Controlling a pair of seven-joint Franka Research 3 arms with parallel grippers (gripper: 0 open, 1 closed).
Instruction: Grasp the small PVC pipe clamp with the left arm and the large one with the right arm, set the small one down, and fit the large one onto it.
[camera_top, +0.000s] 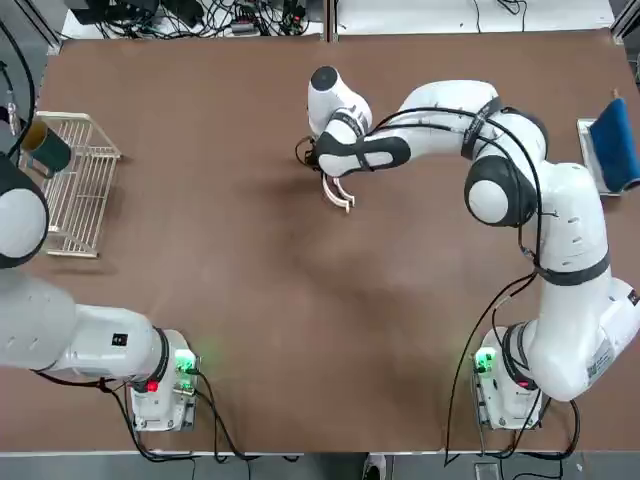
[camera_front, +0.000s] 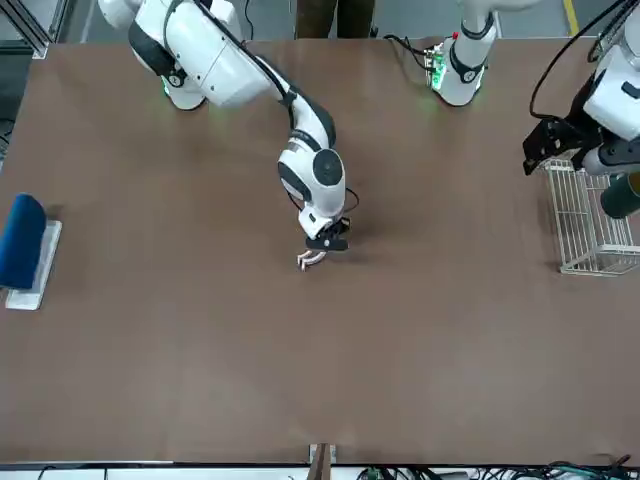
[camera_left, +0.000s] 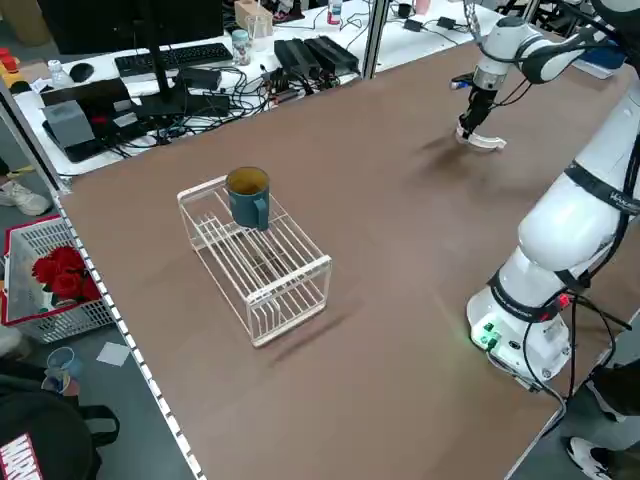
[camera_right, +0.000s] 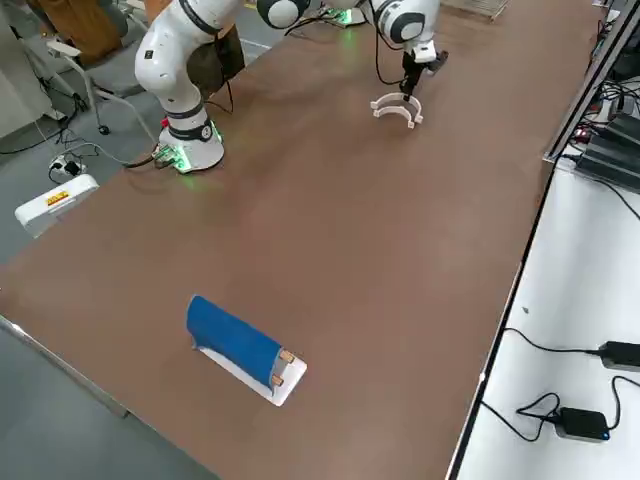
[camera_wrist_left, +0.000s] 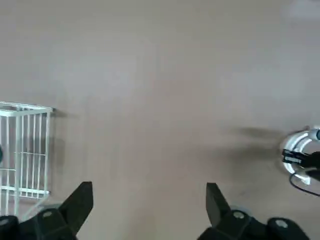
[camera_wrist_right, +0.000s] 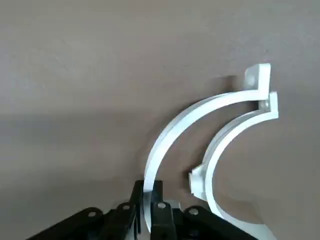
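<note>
The fitting step is judged to be in hand; the large one (camera_wrist_right: 172, 131) is pinched at its rim by the right gripper (camera_wrist_right: 147, 210), jaws pressed onto it, with the small PVC pipe clamp (camera_wrist_right: 225, 145) lying just beside the jaws, nested inside its arc, tabs nearly touching. Next, lowering and alignment would be called for. The left gripper (camera_wrist_left: 150, 200) is held spread and empty, well apart; a wire rack (camera_top: 75, 185) stands on the brown table (camera_top: 250, 330).

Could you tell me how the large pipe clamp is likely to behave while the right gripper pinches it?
The large pipe clamp looks thin, so probably light and slightly springy. The right gripper pinches its band near the middle, but it may still pivot. Its open arc seems unlikely to roll.
</note>
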